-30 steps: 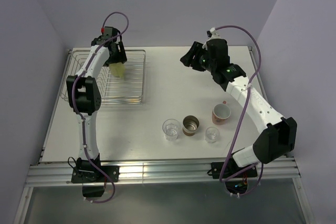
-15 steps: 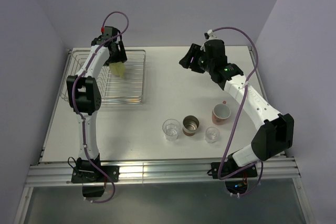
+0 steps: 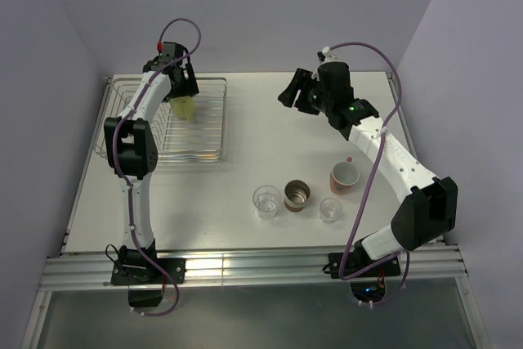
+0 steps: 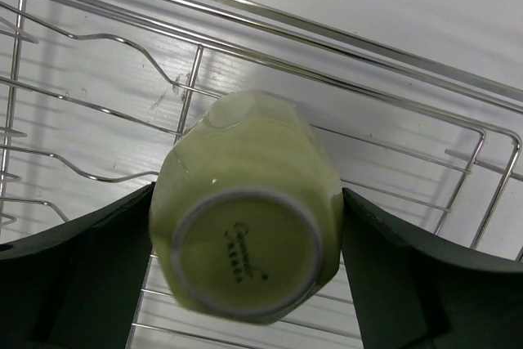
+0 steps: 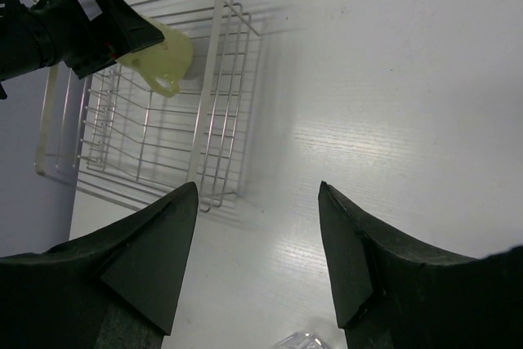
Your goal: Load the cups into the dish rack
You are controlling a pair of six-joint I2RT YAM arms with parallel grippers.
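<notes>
My left gripper is opening around the pale yellow mug, upside down over the far part of the wire dish rack. In the left wrist view the mug shows its base between the fingers, above the rack's wires. My right gripper is open and empty, raised over the far middle of the table. The salmon-pink mug, the brown metallic cup and two clear tumblers stand in front of the arms. The right wrist view shows the rack and yellow mug.
The white table is walled in by pale purple panels on three sides. A metal rail runs along its near edge where the arm bases are bolted.
My right gripper has come down a little. The left gripper with the yellow mug has barely moved.
</notes>
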